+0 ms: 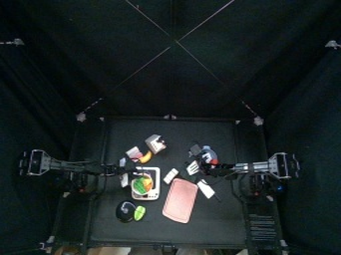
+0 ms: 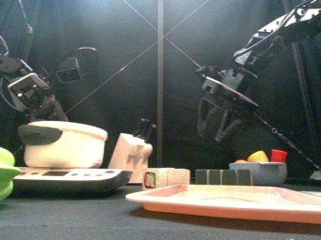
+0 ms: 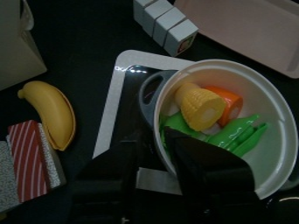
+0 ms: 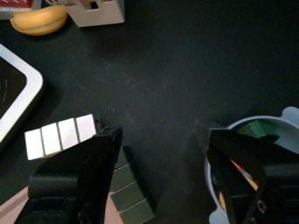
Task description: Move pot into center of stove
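Note:
The white pot (image 3: 263, 96) holds toy corn, an orange piece and green pieces, and sits on the white-rimmed stove (image 3: 117, 87). In the front view the pot (image 2: 63, 143) stands on the stove (image 2: 63, 180) at the left. My left gripper (image 3: 162, 144) has one jaw inside and one outside the pot's near rim, not closed on it. My right gripper (image 2: 223, 120) hangs open above the table right of the middle, holding nothing. In its wrist view the right gripper (image 4: 163, 166) spreads wide over bare table.
A pink tray (image 2: 232, 199) lies at the front. A grey bowl (image 2: 257, 172) with toy food stands at the right. A white box (image 2: 131, 150) and a row of small blocks (image 2: 189, 176) sit mid-table. A banana (image 3: 52, 114) lies beside the stove.

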